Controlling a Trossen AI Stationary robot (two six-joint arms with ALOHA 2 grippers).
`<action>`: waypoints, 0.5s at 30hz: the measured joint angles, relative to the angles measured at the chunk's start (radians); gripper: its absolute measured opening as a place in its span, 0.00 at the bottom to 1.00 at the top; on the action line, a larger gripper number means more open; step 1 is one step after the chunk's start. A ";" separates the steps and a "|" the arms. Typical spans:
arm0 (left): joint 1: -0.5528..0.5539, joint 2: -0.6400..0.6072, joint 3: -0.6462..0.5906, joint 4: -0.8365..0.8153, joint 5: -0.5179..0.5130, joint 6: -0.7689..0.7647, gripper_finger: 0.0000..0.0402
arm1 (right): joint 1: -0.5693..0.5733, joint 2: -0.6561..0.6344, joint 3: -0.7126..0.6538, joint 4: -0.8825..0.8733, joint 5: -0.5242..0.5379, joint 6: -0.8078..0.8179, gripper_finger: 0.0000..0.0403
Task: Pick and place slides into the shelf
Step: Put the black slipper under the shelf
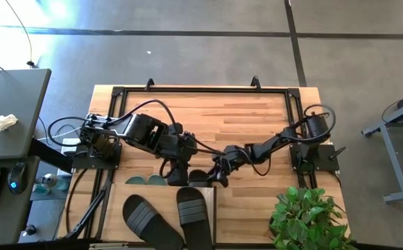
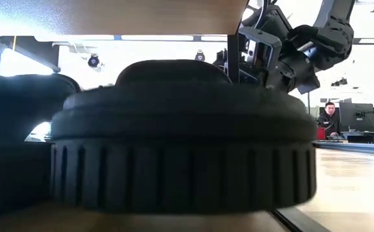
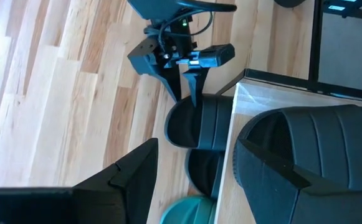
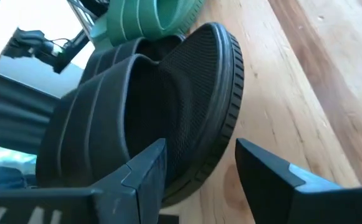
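Black slides (image 1: 163, 221) lie nearest us, two side by side on top of the shelf (image 1: 208, 196) at the table's (image 1: 208, 114) near edge. We see more slides on the lower level: black ones (image 3: 196, 121) and two green ones (image 3: 187, 210). Our right gripper (image 1: 218, 177) sits at a black slide's toe, jaws open around it. Our left gripper (image 1: 175, 173) hangs just beside the shelf, jaws open and empty.
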 joint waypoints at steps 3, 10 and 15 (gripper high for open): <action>0.000 0.000 0.000 -0.002 0.000 0.000 0.50 | -0.001 -0.025 0.000 -0.056 0.025 -0.029 0.44; 0.000 0.000 0.000 -0.002 -0.003 0.000 0.50 | -0.007 -0.065 0.001 -0.094 0.052 -0.084 0.44; 0.000 0.000 0.000 -0.002 -0.003 0.000 0.50 | -0.022 -0.088 0.006 -0.160 0.035 -0.177 0.44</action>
